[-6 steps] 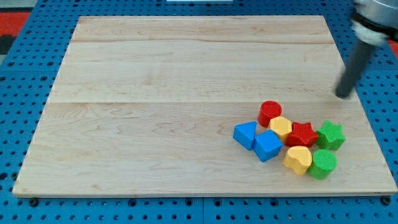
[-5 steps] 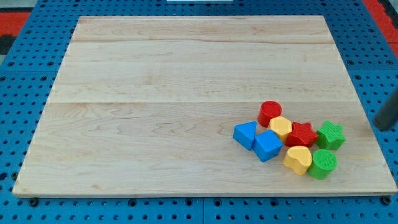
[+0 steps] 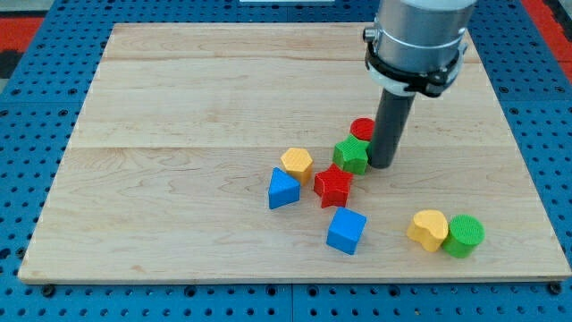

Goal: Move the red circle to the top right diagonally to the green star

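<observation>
The red circle (image 3: 362,129) lies right of the board's middle, partly hidden behind the rod, touching the upper right of the green star (image 3: 352,154). My tip (image 3: 382,165) rests on the board just right of the green star and below the red circle. A red star (image 3: 333,185) sits just below-left of the green star.
A yellow hexagon (image 3: 297,164) and a blue triangle (image 3: 283,189) lie left of the red star. A blue cube (image 3: 346,231) sits below it. A yellow heart (image 3: 429,229) and a green cylinder (image 3: 464,235) stand near the wooden board's (image 3: 179,179) lower right.
The rod came in from the right edge to beside the green star. The cluster has scattered: red circle and green star shifted up-left, red star, hexagon and blue blocks moved left.
</observation>
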Controlling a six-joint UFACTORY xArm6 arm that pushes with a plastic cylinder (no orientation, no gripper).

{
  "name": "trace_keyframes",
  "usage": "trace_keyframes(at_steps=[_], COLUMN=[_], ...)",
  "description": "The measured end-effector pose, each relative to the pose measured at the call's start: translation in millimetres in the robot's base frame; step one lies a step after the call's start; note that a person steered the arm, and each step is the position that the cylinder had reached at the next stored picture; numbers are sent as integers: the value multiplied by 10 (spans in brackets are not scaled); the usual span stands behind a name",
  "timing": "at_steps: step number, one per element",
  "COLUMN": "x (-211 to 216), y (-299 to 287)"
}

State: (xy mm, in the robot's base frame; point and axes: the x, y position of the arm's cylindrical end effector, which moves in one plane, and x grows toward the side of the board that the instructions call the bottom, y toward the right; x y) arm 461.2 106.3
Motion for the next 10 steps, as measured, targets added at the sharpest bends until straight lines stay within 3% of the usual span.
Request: trace_keyframes(at_steps=[2, 4, 6, 7, 9, 10], x=[-318, -1083, -969, -958, -513, -756], y=[15, 133, -17, 682, -305, -863])
